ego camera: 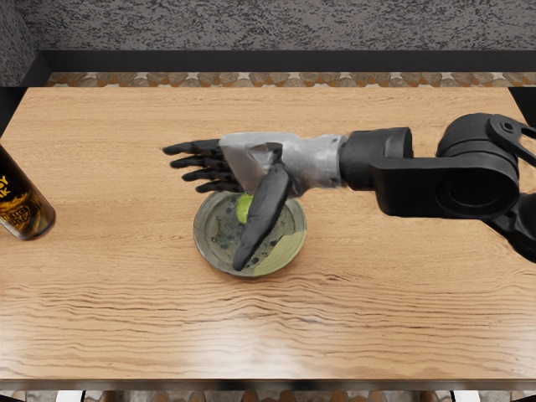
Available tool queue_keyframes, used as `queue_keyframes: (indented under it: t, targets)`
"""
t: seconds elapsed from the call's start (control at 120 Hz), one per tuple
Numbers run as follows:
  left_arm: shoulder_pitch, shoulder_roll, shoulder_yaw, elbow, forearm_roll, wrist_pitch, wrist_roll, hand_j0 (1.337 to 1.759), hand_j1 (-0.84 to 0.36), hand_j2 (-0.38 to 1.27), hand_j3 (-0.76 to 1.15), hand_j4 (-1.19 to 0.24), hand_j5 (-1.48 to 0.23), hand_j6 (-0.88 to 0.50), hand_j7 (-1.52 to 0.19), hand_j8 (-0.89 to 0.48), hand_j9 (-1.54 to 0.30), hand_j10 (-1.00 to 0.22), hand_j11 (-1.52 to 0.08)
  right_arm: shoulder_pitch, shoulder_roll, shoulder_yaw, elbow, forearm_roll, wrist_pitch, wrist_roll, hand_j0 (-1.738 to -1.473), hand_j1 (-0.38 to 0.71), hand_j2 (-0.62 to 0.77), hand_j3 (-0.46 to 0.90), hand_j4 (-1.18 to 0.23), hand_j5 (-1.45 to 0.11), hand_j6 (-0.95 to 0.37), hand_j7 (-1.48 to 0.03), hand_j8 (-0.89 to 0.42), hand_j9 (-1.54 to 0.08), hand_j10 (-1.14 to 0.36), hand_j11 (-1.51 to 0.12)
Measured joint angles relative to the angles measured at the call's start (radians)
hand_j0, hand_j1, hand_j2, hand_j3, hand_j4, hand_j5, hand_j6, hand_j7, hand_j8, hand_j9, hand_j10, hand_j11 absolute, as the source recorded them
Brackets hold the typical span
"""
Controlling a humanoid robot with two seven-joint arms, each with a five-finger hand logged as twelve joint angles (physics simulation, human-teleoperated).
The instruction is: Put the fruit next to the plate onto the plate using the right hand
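One broad wooden surface [402,293] carries everything here, and the right arm [435,172] reaches across it from the right edge, its dark forearm held level above the boards. Near the middle sits the green plate [216,239], round and shallow.

Over the plate's upper rim hangs the robot hand [243,163], spread wide and holding nothing. Its four fingers [197,163] point left, straight and apart, and the thumb [260,218] slants down across the plate's face.

Smallest of the task's things is the fruit [243,208], a lime-green piece lying on the plate near its upper edge, half hidden behind the thumb. Whether the thumb touches it cannot be told from this view.

Judging by that, the placing step looks finished and the letting-go is in hand. The next move should call for lifting the robot hand straight up and away to the right, keeping the thumb from nudging the fruit off the plate (a round fruit would likely roll). A dark can [21,201] stands well apart at the left edge.
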Motion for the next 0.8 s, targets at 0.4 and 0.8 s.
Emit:
queue_keyframes:
  t: [0.4,0.8]
  targets:
    - [0.004,0.0,0.001,-0.001,0.0,-0.001,0.0,1.658,0.35,0.0,0.0,0.0,0.0,0.0,0.0,0.0,0.0,0.0,0.0,-0.135,-0.346,0.095,-0.014,0.333,0.354,0.0,-1.658,-0.35,0.0,0.0,0.0,0.0,0.0,0.0,0.0,0.0,0.0,0.0]
    - [0.003,0.0,0.0,0.003,0.0,0.0,0.0,1.658,0.35,0.0,0.0,0.0,0.0,0.0,0.0,0.0,0.0,0.0,0.0,-0.188,-0.547,0.094,-0.075,0.453,0.37,0.0,-1.658,-0.35,0.0,0.0,0.0,0.0,0.0,0.0,0.0,0.0,0.0,0.0]
